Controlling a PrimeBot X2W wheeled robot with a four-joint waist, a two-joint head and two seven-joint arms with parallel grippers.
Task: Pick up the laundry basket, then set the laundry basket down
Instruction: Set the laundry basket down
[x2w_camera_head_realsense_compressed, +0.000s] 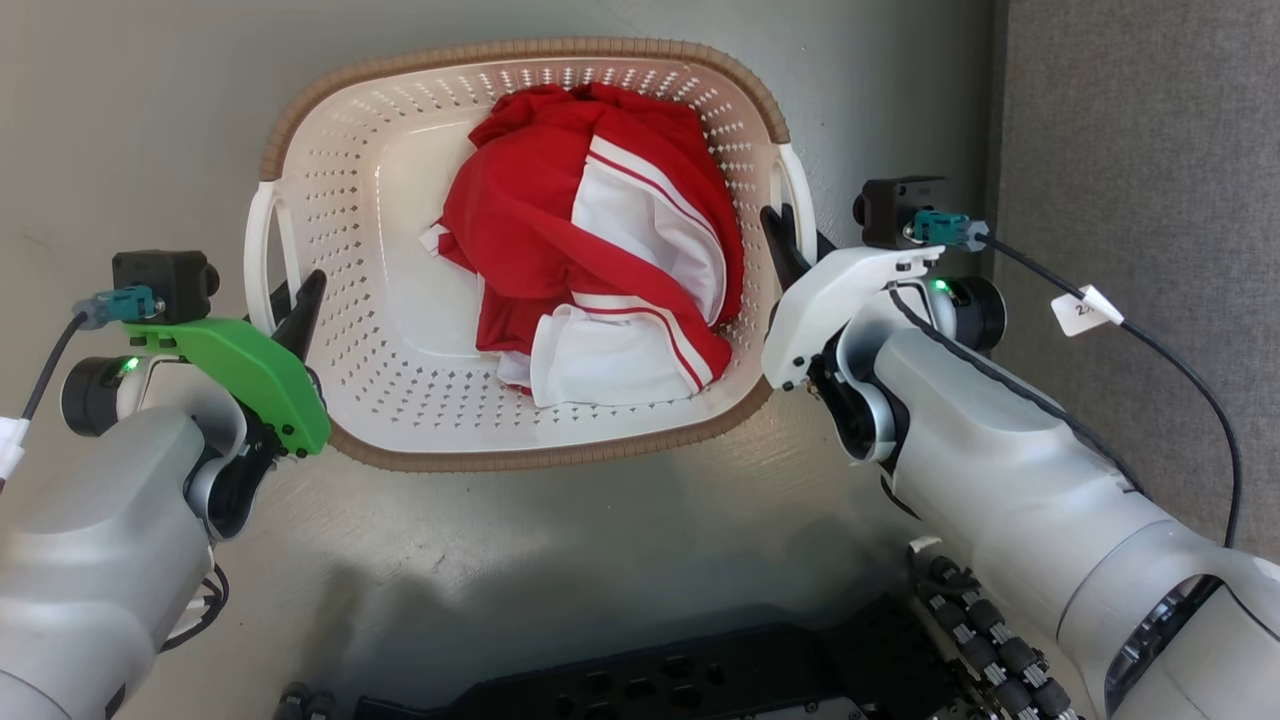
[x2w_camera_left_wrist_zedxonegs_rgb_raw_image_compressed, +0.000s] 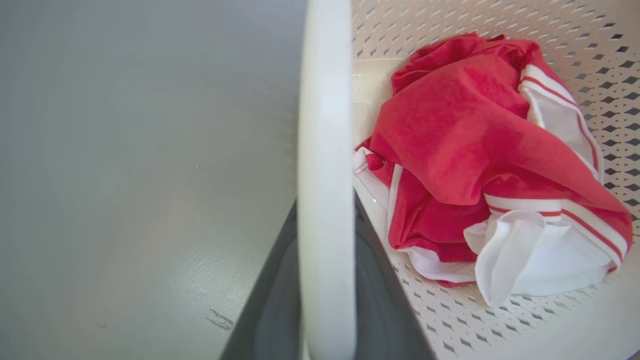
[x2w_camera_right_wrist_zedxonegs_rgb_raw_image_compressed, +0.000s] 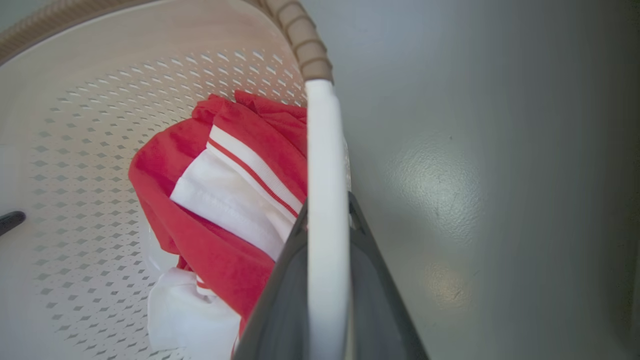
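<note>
Saw smooth, faintly glossy cream plastic, pierced all over, in the laundry basket (x2w_camera_head_realsense_compressed: 330, 250); ribbed, matt brown plastic with a woven look along its rim (x2w_camera_head_realsense_compressed: 520, 50); sleek white plastic on the handle (x2w_camera_left_wrist_zedxonegs_rgb_raw_image_compressed: 325, 150). Found soft, creased red and white cloth (x2w_camera_head_realsense_compressed: 590, 230) inside. Noted a smooth grey floor (x2w_camera_head_realsense_compressed: 600, 520) with dull sheen at 6 o'clock, a rough grey felt-like panel (x2w_camera_head_realsense_compressed: 1130, 120) at 3 o'clock.

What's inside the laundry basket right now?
A crumpled red and white garment lies inside the laundry basket, toward its right side. Whatever sits beneath that garment is covered.
</note>
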